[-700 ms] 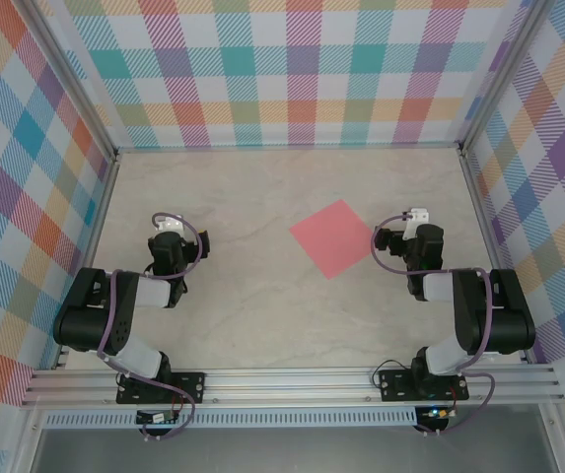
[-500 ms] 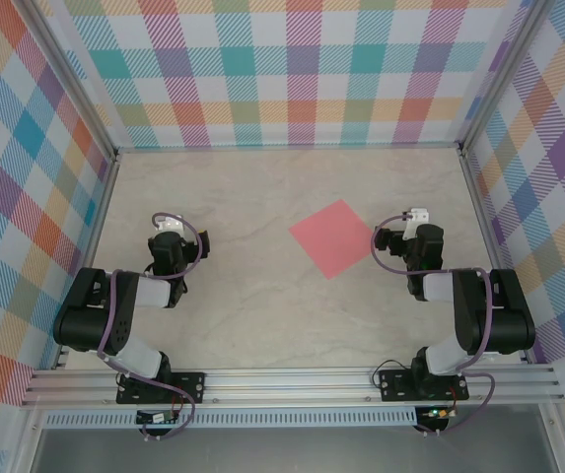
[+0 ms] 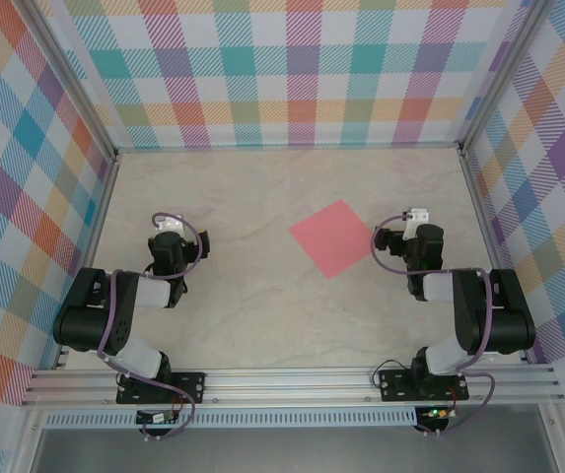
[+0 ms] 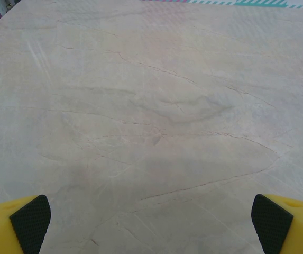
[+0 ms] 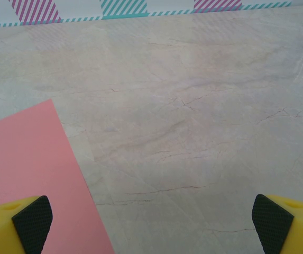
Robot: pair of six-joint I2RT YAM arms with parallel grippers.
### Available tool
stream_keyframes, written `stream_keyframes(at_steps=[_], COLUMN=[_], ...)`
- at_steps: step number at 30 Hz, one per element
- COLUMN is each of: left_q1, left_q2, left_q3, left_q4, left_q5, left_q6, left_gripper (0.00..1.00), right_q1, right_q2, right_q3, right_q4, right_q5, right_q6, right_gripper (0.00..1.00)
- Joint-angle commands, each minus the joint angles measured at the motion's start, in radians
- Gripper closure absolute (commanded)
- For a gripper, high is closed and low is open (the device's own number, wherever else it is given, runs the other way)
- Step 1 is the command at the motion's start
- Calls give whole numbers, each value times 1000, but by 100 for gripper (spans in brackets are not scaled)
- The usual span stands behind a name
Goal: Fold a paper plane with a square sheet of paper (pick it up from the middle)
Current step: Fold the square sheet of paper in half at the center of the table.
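Here, the sheet (image 3: 334, 237) lies flat and unfolded on the table (image 3: 262, 187), close to the right arm, and both grippers are empty.
The sheet sits turned like a diamond, one diagonal running away from the arms and the other across them, so it has no long axis to line up with. Its right corner points at the right gripper (image 5: 151, 227), whose jaws stand spread wide; in the right wrist view the pink fills the lower left, so the sheet's middle is to that gripper's left and slightly ahead. Its left pad (image 5: 32, 222) seems to hang over the paper's edge, though height is hard to judge. The left gripper (image 4: 151, 225), jaws also spread, hangs over bare table well apart from the sheet. The right arm looks better placed to reach the middle.
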Motion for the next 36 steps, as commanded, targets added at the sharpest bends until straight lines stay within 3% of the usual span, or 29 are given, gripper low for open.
stream_keyframes(at_steps=[1, 9, 14, 19, 22, 27, 30, 36], left_q1=[15, 16, 16, 14, 14, 14, 15, 13], left_q2=[4, -31, -165, -250, -280, -254, -250, -240], left_q3=[23, 34, 163, 297, 383, 535, 549, 561], left_q4=[3, -44, -403, -700, -886, -1148, -1152, -1159], left_q5=[19, -27, -137, -116, -103, 17, 116, 190], left_q6=[2, -14, -71, -154, -261, -335, -345, -363], left_gripper=[0, 0, 0, 0, 0, 0, 0, 0], right_q1=[-6, -6, -2, -1, 0, 62, 152, 287], right_q2=[1, -31, -150, -225, -187, -72, 11, 195], right_q3=[18, 29, 132, 357, 479, 584, 666, 799], right_q4=[1, -37, -320, -802, -1003, -1078, -1124, -1195], right_q5=[-25, -15, 20, 87, 39, -187, -210, -186], right_q6=[-2, -1, 13, 243, 375, 526, 558, 606], right_gripper=[0, 0, 0, 0, 0, 0, 0, 0])
